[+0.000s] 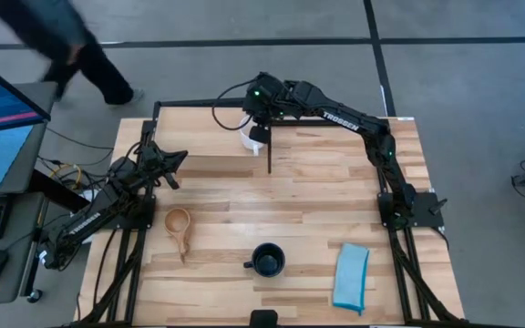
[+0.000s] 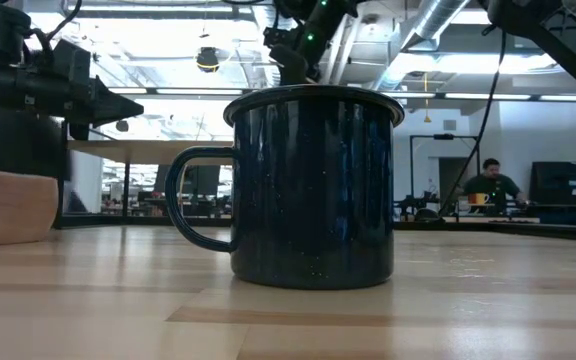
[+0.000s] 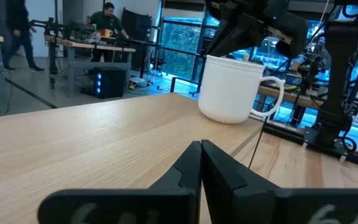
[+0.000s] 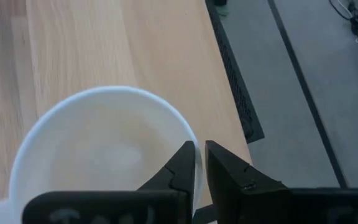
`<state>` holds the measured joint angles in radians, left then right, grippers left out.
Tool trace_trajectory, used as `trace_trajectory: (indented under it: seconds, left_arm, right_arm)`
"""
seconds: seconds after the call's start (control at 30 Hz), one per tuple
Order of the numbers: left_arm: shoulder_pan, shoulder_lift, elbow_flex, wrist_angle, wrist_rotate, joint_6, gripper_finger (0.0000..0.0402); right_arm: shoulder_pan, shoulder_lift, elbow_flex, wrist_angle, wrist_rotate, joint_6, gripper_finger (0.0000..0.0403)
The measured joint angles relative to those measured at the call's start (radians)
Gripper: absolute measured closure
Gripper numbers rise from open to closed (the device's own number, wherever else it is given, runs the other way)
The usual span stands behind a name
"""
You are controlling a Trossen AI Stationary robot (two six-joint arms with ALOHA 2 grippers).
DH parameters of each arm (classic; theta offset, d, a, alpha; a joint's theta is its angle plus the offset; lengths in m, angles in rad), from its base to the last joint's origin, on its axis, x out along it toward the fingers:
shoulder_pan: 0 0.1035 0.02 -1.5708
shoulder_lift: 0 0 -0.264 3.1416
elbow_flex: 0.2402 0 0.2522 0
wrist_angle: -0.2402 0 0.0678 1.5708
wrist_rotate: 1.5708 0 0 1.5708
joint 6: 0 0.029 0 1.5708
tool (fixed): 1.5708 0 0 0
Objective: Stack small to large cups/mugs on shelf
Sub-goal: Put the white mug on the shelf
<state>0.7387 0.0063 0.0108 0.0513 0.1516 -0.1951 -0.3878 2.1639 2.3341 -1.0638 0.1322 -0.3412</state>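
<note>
High view: the right arm reaches across to the shelf (image 1: pixel 210 142), its right end effector (image 1: pixel 257 130) over the white mug (image 1: pixel 252 138) at the shelf's right end. The left end effector (image 1: pixel 173 162) sits at the shelf's left edge.

Low view: the navy mug (image 2: pixel 308 185) stands upright on the worktop (image 2: pixel 468 310).

Left wrist: fingers (image 3: pixel 219 171) pressed together (nothing between them).

Right wrist: fingers (image 4: pixel 180 165) pinch the white mug's rim.
</note>
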Motion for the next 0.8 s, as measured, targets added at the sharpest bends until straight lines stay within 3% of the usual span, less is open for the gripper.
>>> trace_trajectory:
  seconds: [0.8]
  left_arm:
    - [0.0,0.0,0.0,-0.001,-0.001,-0.001,0.0401]
  right_arm:
    - [0.0,0.0,0.0,-0.003,0.054,0.001,0.0343]
